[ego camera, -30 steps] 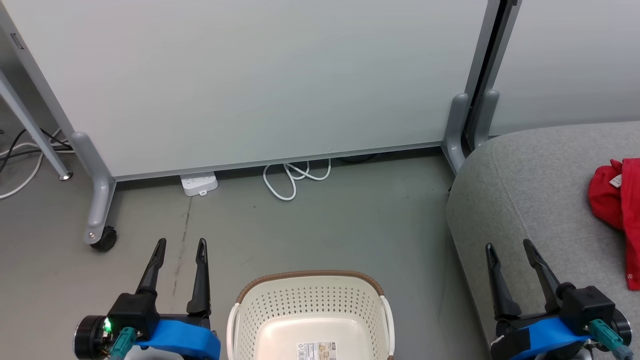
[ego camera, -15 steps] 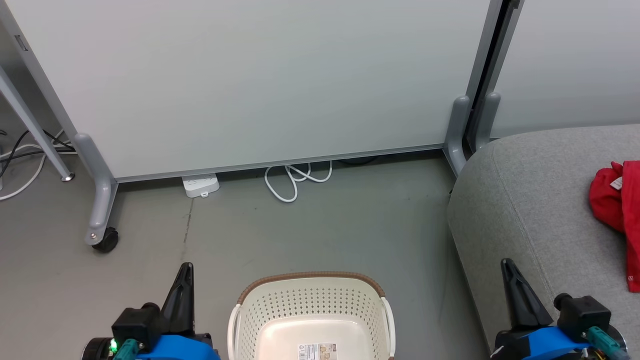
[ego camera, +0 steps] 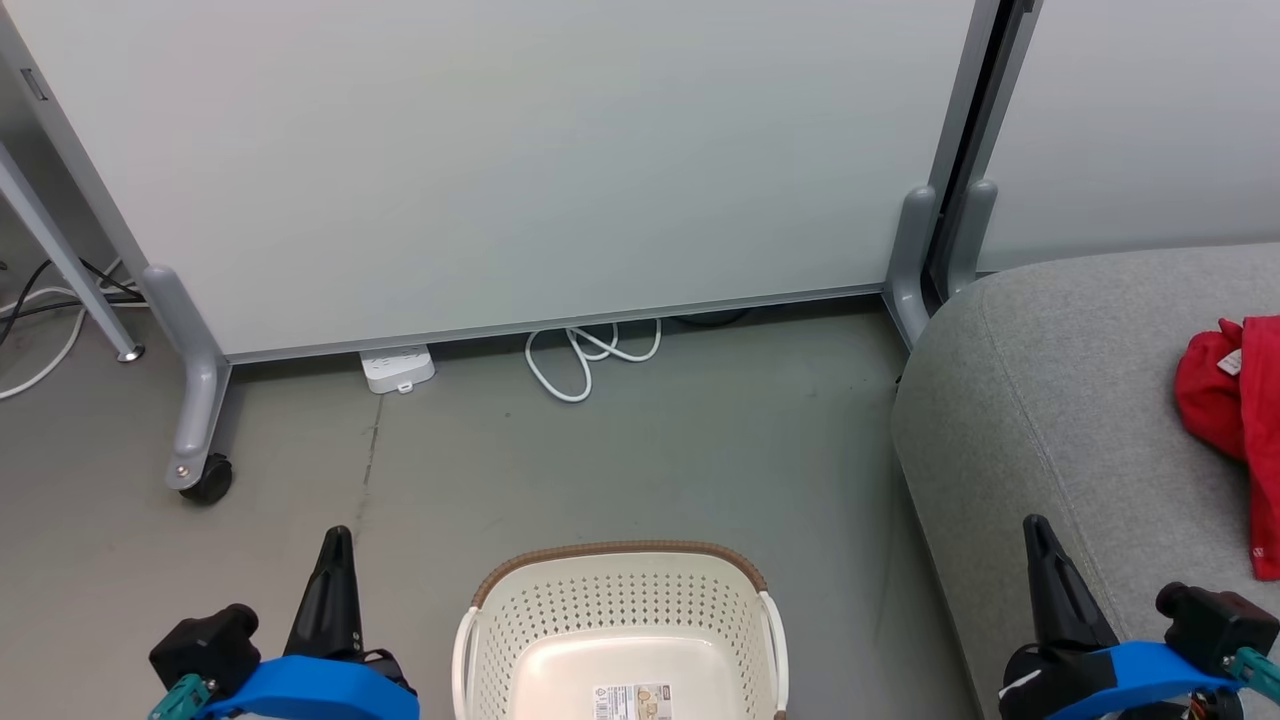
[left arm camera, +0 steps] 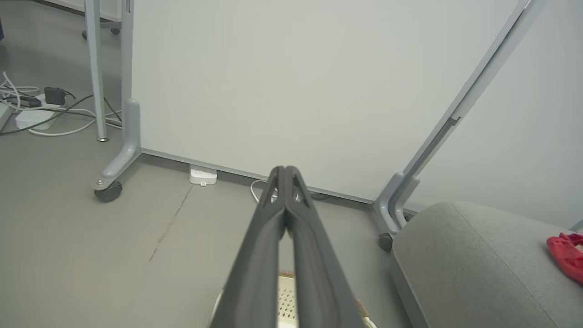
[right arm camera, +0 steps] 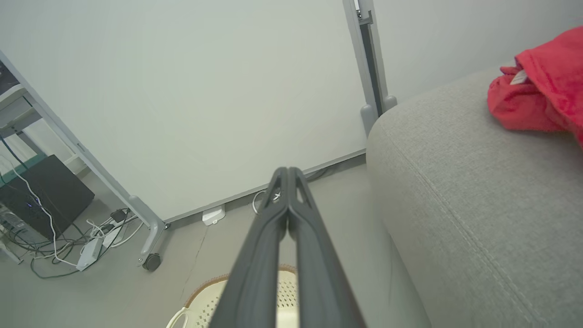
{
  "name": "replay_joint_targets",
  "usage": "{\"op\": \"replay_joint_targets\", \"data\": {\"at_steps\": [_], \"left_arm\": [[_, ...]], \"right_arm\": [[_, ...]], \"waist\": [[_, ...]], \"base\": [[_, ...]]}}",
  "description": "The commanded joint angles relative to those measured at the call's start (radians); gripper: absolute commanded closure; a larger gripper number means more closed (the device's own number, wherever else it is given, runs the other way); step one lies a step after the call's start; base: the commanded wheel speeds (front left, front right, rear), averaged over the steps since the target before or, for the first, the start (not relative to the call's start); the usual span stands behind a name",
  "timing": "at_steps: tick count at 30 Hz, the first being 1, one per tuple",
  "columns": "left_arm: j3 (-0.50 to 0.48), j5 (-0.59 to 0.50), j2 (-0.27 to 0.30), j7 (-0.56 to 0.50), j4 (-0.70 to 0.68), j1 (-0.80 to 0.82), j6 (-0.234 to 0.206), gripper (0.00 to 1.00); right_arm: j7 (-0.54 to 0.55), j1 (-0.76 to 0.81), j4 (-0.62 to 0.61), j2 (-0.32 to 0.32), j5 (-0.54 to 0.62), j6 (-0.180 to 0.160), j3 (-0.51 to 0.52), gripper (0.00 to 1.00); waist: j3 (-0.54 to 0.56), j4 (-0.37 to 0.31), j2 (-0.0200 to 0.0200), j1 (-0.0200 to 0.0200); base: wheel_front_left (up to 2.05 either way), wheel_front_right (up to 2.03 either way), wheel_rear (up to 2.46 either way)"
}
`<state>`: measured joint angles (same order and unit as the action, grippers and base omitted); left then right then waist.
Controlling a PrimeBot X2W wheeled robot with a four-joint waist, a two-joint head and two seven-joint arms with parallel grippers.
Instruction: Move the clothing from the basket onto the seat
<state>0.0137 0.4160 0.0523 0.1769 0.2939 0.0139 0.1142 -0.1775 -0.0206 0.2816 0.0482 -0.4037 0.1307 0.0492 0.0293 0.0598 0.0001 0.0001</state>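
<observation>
The cream basket [ego camera: 620,575] with a brown rim stands on the floor at the bottom centre, holding nothing but a label on its base; its rim shows low in the right wrist view [right arm camera: 205,284]. Red clothing [ego camera: 1235,400] lies on the grey seat [ego camera: 1060,400] at the right edge, also seen as red clothing [right arm camera: 537,86] on the seat [right arm camera: 455,182] and clothing [left arm camera: 567,248] on the seat [left arm camera: 464,259]. My left gripper [ego camera: 335,545] is shut, left of the basket, tips together [left arm camera: 284,171]. My right gripper [ego camera: 1035,530] is shut over the seat's front corner, tips together [right arm camera: 287,171].
A white partition panel [ego camera: 500,160] on grey wheeled feet [ego camera: 195,470] stands behind the basket. A white power strip [ego camera: 398,366] and looped cable [ego camera: 585,360] lie at its base. More cables and a black box [right arm camera: 41,196] sit far left.
Both grippers went from open to shut and have drawn back toward the bottom edge. Basket and clothing have not moved.
</observation>
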Motion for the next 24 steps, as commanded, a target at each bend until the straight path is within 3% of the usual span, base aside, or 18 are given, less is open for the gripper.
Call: {"op": "replay_joint_targets", "data": {"at_steps": [1, 24], "left_arm": [[-0.008, 0.045, 0.001, -0.010, -0.019, 0.034, 0.002, 1.00], [-0.044, 0.388, 0.000, -0.092, -0.030, 0.055, 0.008, 1.00]], "right_arm": [[0.009, -0.029, -0.019, 0.003, -0.048, 0.000, 0.005, 1.00], [0.092, -0.050, -0.027, 0.003, -0.394, 0.000, 0.022, 1.00]], "waist": [[-0.001, -0.001, -0.0001, -0.0001], [-0.007, -0.013, -0.0001, -0.0001]], "base": [[0.00, 0.00, 0.00], [0.00, 0.00, 0.00]]}}
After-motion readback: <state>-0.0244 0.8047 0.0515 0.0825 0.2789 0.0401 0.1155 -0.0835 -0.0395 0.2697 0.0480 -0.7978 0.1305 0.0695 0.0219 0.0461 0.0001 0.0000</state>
